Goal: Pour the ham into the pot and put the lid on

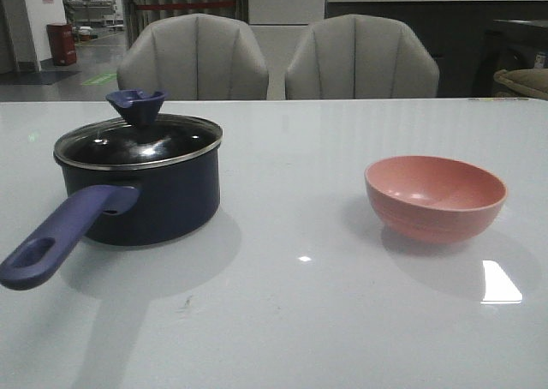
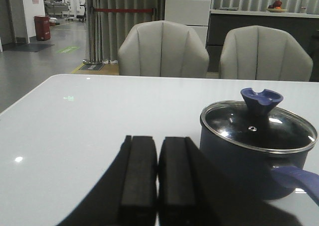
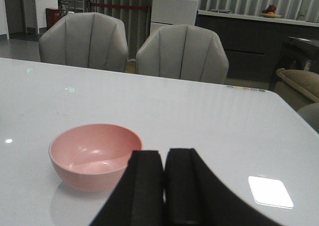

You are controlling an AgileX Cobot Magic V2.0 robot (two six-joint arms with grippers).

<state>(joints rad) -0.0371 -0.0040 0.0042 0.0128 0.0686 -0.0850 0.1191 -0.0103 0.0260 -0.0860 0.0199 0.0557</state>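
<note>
The dark navy pot (image 1: 154, 192) stands on the left of the white table, its purple-blue handle (image 1: 60, 239) pointing to the front left. The glass lid (image 1: 141, 140) with its dark blue knob (image 1: 135, 106) sits on the pot. The pot also shows in the left wrist view (image 2: 249, 166). The salmon-pink bowl (image 1: 435, 196) stands on the right; what shows of its inside looks empty. No ham is in view. My left gripper (image 2: 158, 141) is shut and empty, beside the pot. My right gripper (image 3: 165, 154) is shut and empty, just beside the bowl (image 3: 94, 156).
Two grey chairs (image 1: 197, 59) (image 1: 360, 59) stand behind the table's far edge. A dark counter (image 1: 411, 20) runs along the back wall. Neither arm shows in the front view.
</note>
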